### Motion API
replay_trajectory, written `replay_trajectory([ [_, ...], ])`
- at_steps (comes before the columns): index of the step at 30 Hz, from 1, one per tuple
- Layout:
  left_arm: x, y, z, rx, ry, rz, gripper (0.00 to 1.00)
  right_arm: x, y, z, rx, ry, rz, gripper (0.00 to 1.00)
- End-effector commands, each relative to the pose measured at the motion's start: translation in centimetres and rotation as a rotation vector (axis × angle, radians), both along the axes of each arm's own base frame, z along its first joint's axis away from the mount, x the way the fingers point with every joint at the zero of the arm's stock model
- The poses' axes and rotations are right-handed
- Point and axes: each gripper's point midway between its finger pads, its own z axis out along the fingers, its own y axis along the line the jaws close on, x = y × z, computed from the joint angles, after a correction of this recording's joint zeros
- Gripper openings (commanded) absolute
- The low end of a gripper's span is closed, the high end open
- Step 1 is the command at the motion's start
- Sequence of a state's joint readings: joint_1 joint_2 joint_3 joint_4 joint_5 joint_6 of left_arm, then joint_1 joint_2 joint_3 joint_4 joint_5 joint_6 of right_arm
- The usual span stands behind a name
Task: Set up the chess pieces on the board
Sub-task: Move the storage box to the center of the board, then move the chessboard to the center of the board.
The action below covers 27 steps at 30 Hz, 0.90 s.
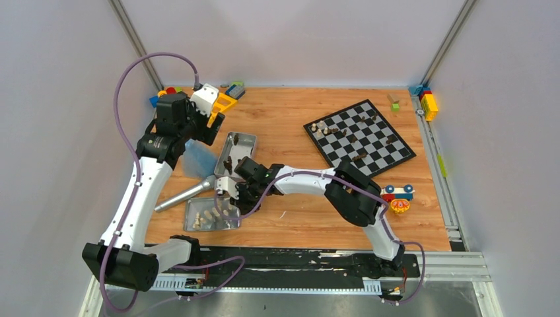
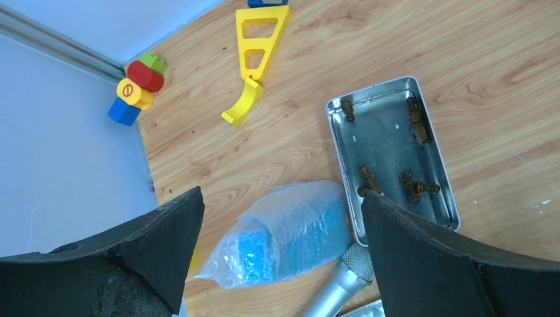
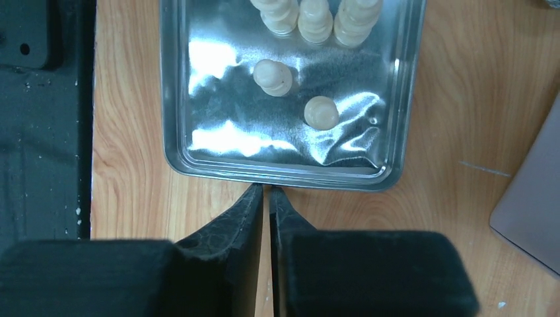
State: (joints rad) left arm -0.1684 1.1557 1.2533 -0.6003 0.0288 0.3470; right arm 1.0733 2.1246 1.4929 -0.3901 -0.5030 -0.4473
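Lying flat, dark chess pieces [image 2: 367, 178] point different ways inside tray [image 2: 380, 135].

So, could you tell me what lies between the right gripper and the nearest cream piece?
Only the tray rim and bare floor separate the right gripper from that piece, per the right wrist view.

Yellow block [image 2: 134, 93]: we see a red ring with a bar across it on its round face.
Words, numbers, brands: we can read none in any view.
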Motion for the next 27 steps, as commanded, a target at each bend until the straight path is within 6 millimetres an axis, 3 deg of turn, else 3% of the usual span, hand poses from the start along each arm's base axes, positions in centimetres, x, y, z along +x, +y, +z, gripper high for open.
replay_trajectory([
  [1,0.2,-0.2,1.5,-0.013,-0.055,-0.013,0.97,1.8,0.7,3.2,0.065,-0.054,-0.061,0.13],
  [6,0.6,-1.9,1.2,-0.073,-0.042,-0.080,0.97,5.4,-4.3,7.2,0.079,-0.100,-0.223,0.31],
  [12,0.8,-4.9,0.4,-0.168,-0.004,-0.189,0.96,11.2,-13.8,12.7,0.118,-0.158,-0.476,0.58],
  [14,0.8,-5.6,0.4,-0.183,-0.014,-0.213,0.97,13.8,-17.6,14.3,0.143,-0.164,-0.595,0.66],
  [20,0.8,-7.0,0.1,-0.239,-0.020,-0.246,0.97,22.5,-31.7,17.9,0.233,-0.138,-1.043,0.71],
  [24,1.0,-7.4,-0.5,-0.253,-0.007,-0.253,0.97,26.9,-40.9,17.8,0.271,-0.068,-1.308,0.78],
  [27,1.1,-7.5,-0.7,-0.261,-0.008,-0.250,0.97,29.5,-46.4,16.8,0.263,-0.049,-1.448,0.80],
])
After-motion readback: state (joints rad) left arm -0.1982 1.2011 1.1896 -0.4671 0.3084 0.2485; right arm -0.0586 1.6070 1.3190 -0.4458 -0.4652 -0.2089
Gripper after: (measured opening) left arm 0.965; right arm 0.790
